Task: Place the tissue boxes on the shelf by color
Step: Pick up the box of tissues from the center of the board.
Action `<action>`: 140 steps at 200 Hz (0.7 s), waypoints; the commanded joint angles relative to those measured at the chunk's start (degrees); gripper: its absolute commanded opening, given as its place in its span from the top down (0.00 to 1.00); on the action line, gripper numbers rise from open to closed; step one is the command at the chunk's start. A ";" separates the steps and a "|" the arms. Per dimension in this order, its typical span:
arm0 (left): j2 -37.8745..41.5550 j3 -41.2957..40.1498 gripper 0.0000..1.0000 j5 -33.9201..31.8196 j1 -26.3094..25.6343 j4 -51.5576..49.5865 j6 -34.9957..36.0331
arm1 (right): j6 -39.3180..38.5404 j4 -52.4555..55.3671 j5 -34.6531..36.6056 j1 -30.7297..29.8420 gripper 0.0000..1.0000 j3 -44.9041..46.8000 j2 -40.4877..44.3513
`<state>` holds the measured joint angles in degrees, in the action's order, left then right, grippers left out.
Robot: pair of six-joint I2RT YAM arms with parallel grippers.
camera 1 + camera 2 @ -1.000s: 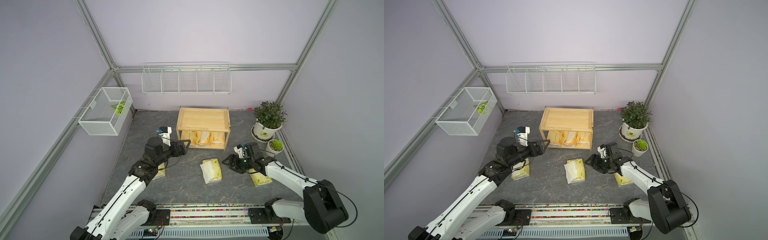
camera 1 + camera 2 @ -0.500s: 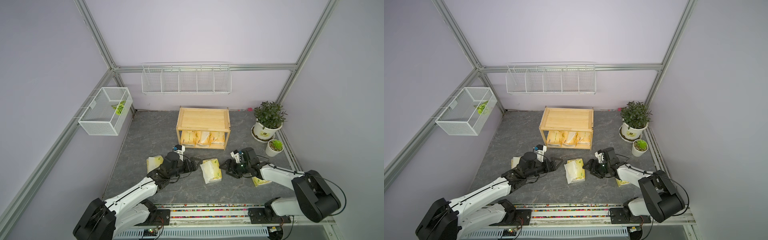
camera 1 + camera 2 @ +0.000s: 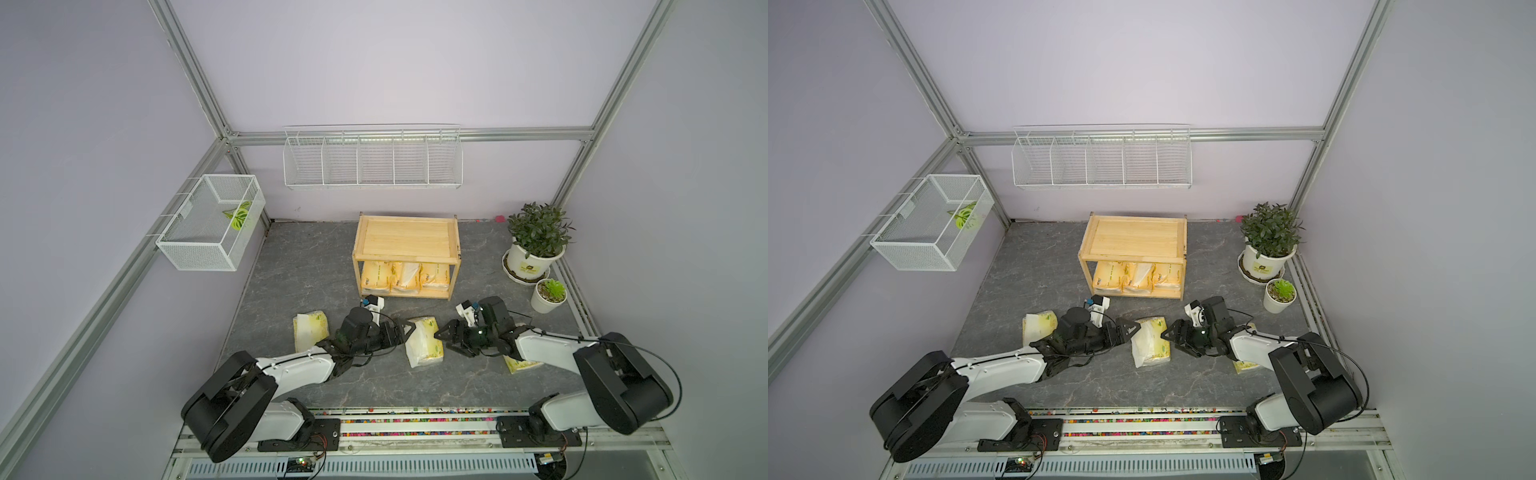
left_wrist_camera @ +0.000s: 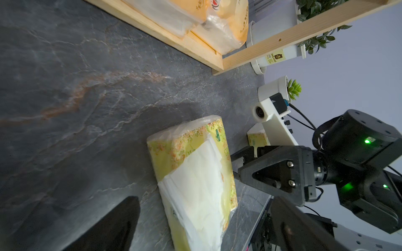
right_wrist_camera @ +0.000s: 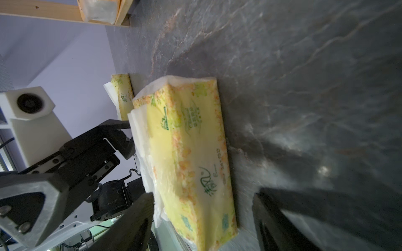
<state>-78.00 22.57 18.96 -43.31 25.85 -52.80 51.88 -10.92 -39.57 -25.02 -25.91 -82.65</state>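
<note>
**Fingers spread at a pale yellow-green plastic-wrapped tissue pack [image 3: 424,343]**

A second such pack [image 3: 309,332] lies leftmost. The left gripper [image 3: 405,334] holds its fingers [image 4: 104,228] wide apart at the middle pack's left side. The right gripper [image 3: 444,338] faces its right side, fingers [image 5: 134,219] parted, gripping nothing. A third pack [image 3: 519,365] lies partly under the right arm. Three orange-yellow packs [image 3: 403,276] fill the lower tier of the light wooden shelf [image 3: 405,239].

Both top views look steeply down from high above the base rail [image 3: 415,428] toward the back wall [image 3: 395,75], sharing the whole grey surface [image 3: 291,266]. Each wrist camera sits low and close, facing the other across one pale tissue pack [image 4: 191,173] lying between them.
</note>
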 commanded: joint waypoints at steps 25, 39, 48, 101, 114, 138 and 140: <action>-5.80 0.64 0.00 1.91 -1.77 8.17 -1.87 | 2.29 -4.73 -1.86 -1.49 0.24 1.97 -3.32; -6.87 0.64 0.00 1.95 -1.93 8.80 -2.11 | 3.45 -7.26 -2.79 -1.68 0.24 2.27 -4.59; -7.33 0.56 0.00 1.99 -2.08 9.28 -2.31 | 4.45 -9.56 -3.73 -1.84 0.24 2.51 -5.54; -10.50 0.16 0.00 1.82 -3.84 12.12 -3.44 | 12.17 -27.07 -8.90 -2.09 0.27 4.67 -13.37; -10.73 0.50 0.00 1.87 -3.89 11.95 -3.28 | 15.06 -32.91 -9.95 -2.06 0.28 5.47 -16.03; -10.69 0.38 0.00 1.69 -3.89 11.86 -3.11 | 19.84 -42.96 -11.01 -2.03 0.31 6.69 -20.77; -10.69 0.37 0.00 1.67 -3.89 11.86 -3.13 | 20.08 -43.58 -10.98 -2.05 0.31 6.73 -21.07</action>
<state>-88.44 22.57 20.01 -46.92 36.23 -55.70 65.54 -45.98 -50.83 -26.63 -21.80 -98.65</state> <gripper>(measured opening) 0.997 0.704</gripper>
